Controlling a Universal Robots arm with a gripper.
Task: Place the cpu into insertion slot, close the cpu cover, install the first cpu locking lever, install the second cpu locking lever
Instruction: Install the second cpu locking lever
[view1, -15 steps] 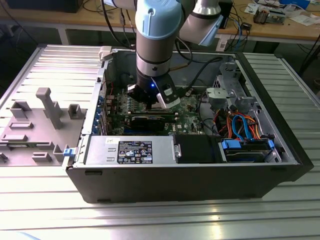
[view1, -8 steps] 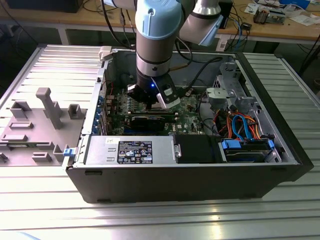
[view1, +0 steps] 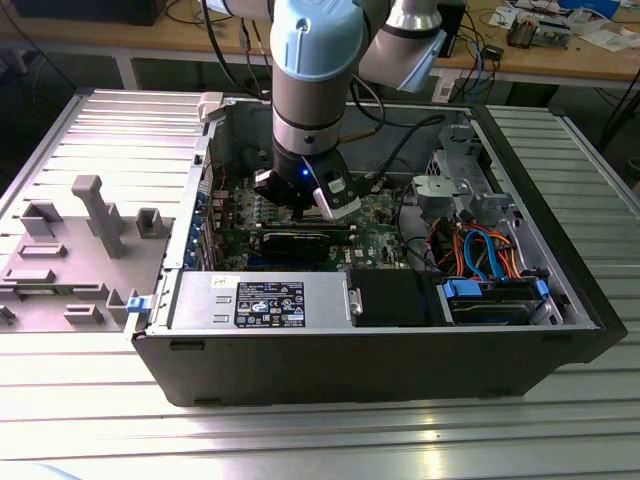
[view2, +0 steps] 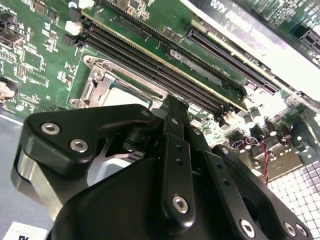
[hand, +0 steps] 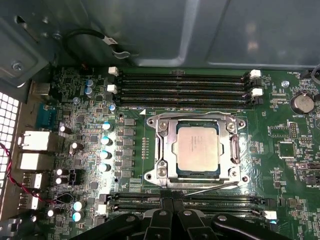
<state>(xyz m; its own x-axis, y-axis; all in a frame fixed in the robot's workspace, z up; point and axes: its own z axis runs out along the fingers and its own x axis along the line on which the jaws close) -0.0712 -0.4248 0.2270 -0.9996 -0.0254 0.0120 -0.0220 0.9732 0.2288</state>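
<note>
Squarely in the insertion slot (hand: 196, 176) sits the cpu (hand: 197, 149), its pale metal top flat and level in the first wrist view, with a bank of memory slots (hand: 180, 85) on either side of the socket. The cpu cover (hand: 162, 150) lies down around it, the chip showing through its window, so I judge the placing done and the cover closed. A thin wire lever (hand: 200, 188) runs along the socket edge nearest my claw, a little askew to the frame; I cannot tell whether it is latched.

My gripper (hand: 172, 204) has its fingers drawn narrow, tips together, with nothing visible between them. In the second wrist view the gripper (view2: 172, 105) hangs just beside the socket rim. In the exterior view the gripper (view1: 318, 200) is just above the centre of the frame, low inside the open computer case (view1: 400, 350).

The risks, as I judge them:
- A springy wire rod could slip off pinched fingertips and snap back, leaving the cover loose.
- A push off line could drag my tips across the green motherboard (hand: 285, 130) or into the nearer memory slots.
- Too hard a press on the cover could load the chip unevenly against the contacts beneath it.
</note>
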